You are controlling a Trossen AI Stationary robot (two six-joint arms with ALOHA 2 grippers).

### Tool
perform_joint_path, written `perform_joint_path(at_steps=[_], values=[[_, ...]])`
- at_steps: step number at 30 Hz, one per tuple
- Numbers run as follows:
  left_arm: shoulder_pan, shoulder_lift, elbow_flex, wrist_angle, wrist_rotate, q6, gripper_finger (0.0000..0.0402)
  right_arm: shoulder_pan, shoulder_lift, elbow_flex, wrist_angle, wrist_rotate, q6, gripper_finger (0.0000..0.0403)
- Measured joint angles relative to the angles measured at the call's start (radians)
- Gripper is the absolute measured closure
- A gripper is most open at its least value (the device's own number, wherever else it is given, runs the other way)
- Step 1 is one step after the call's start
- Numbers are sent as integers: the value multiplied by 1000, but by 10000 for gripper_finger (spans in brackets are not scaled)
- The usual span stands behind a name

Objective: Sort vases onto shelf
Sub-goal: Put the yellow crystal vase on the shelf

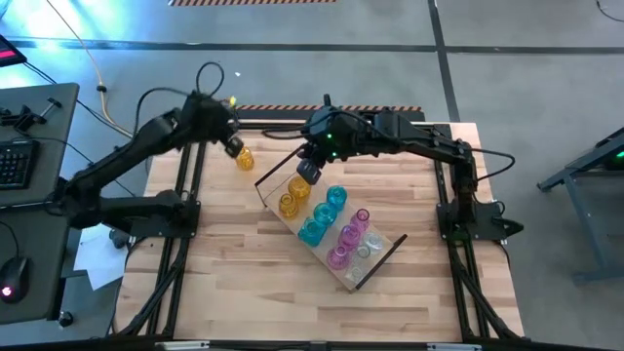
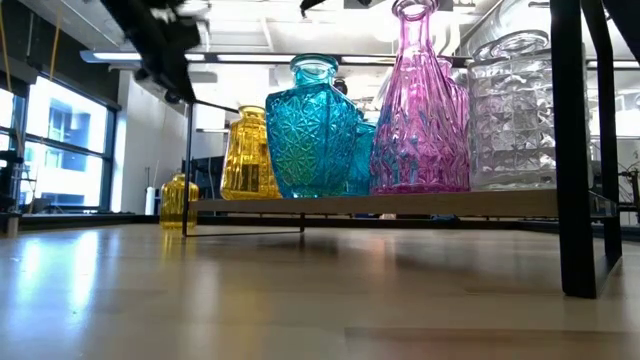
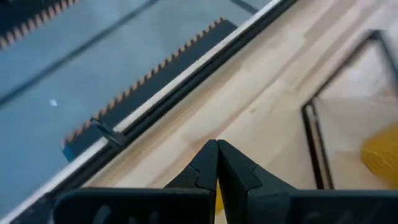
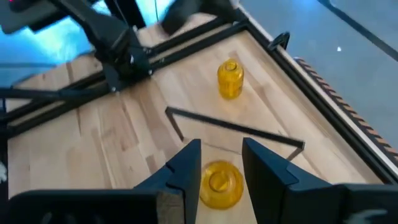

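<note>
Our left gripper (image 1: pixel 232 146), jaws together and empty, hangs just beside the lone amber vase (image 1: pixel 245 158) standing on the table off the shelf (image 1: pixel 375 265). Our right gripper (image 1: pixel 308 173) holds its jaws apart above the amber vases (image 1: pixel 292 197) at the shelf's far-left end, clamping nothing. We judge the glass rigid, slick and breakable; grip the narrow neck gently.

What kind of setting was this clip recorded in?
Probably a robotics lab or workshop, not a home: a slatted light-wood worktable on a bare grey concrete floor, a desk with a black computer keyboard beside it, and large windows with ceiling strip lights behind.
</note>
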Motion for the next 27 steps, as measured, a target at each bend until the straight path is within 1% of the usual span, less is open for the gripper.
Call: perform_joint_path(at_steps=[4,6,8,13,16,18,22,27], values=[[161,127,0,14,194,40,401,1,0,0,-50,-18,-11,304],[217,193,0,8,291,55,401,-8,0,0,-70,-44,-39,304],[248,250,-1,5,354,72,401,-20,0,0,-90,-76,-72,304],[263,332,-1,28,360,80,397,-61,0,0,-148,-124,-139,304],[263,348,-1,28,346,74,388,-86,0,0,-179,-134,-170,304],[263,348,-1,28,318,77,380,-101,0,0,-195,-140,-191,304],[272,348,-1,5,306,99,354,-129,1,0,-202,-174,-226,304],[305,347,0,-20,301,132,308,-154,1,0,-202,-188,-253,304]])
